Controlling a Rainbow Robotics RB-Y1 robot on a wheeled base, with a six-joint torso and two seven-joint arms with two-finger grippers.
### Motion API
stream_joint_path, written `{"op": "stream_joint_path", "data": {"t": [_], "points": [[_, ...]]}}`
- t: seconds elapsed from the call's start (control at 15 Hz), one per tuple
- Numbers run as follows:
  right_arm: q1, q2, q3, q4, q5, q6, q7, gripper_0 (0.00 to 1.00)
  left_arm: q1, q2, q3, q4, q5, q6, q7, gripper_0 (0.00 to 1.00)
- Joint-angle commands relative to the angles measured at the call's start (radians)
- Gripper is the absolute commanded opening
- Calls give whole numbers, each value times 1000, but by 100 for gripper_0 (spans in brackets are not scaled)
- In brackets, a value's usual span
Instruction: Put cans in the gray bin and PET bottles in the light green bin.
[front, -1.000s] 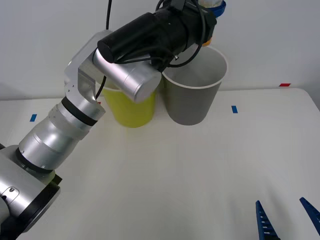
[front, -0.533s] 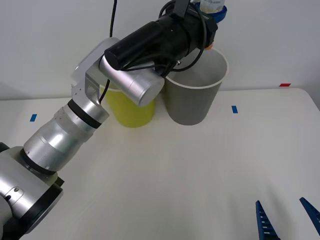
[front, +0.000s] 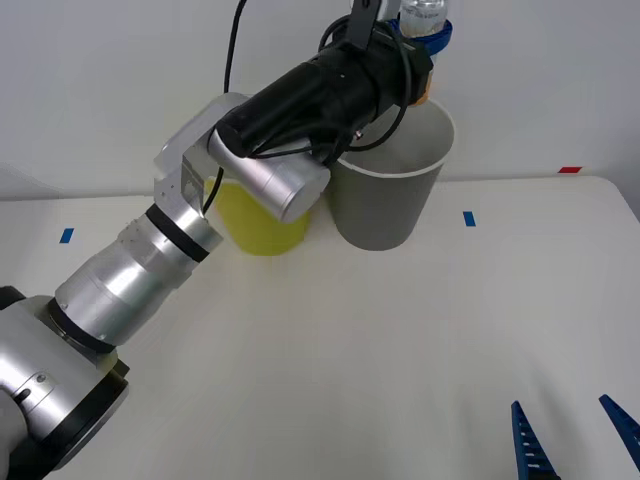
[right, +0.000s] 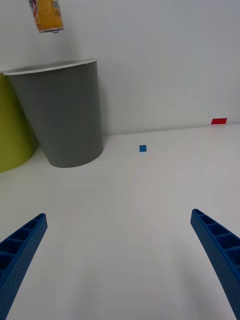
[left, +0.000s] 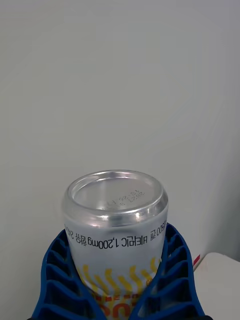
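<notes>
Front view has the left arm stretched way out over the bench (front: 330, 350), with the left claw (front: 425, 30) up above the far rim of the gray bin (front: 385, 200). It's pinching the can (front: 421, 18), which from here looks like a silvery-clear top poking out between blue fingers, so honestly I'd only guess at the label from this angle. The light green bin (front: 262, 220) sits just to the left of the gray one, pretty much touching it, and the arm's big elbow joint covers a good chunk of it.

Left wrist camera clears things up: the can (left: 116, 225) is wedged between the two ribbed blue fingers (left: 55, 275), silver end facing the camera, orange and cream print below that, plain white wall behind it.

Right wrist camera catches the can (right: 46, 15) hanging in the air above the gray bin (right: 62, 120), orange body with a silver end pointing down, not touching the rim. The light green bin (right: 12, 127) peeks in beside it.

The right claw (front: 575, 440) is parked low at the near right edge of the bench, fingers spread wide, nothing in between. A small blue marker (front: 468, 218) and a red one (front: 569, 170) are stuck on the bench off to the right of the bins.
</notes>
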Motion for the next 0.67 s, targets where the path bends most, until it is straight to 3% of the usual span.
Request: {"op": "stream_joint_path", "data": {"t": [0.07,0.2,0.27,0.33,0.4,0.67], "points": [[0,0,0,0,0,0,0,100,0,-6,-8,4,2,-4,11,0],[0,0,0,0,0,0,0,100,0,-7,-18,4,2,-10,22,0],[0,0,0,0,0,0,0,100,0,-6,-18,4,2,-10,27,17],[0,0,0,0,0,0,0,100,0,-4,-19,4,0,-10,27,79],[0,0,0,0,0,0,0,100,0,1,-18,4,-3,-10,27,100],[0,0,0,0,0,0,0,100,-3,14,-18,4,-9,-19,27,100]]}}
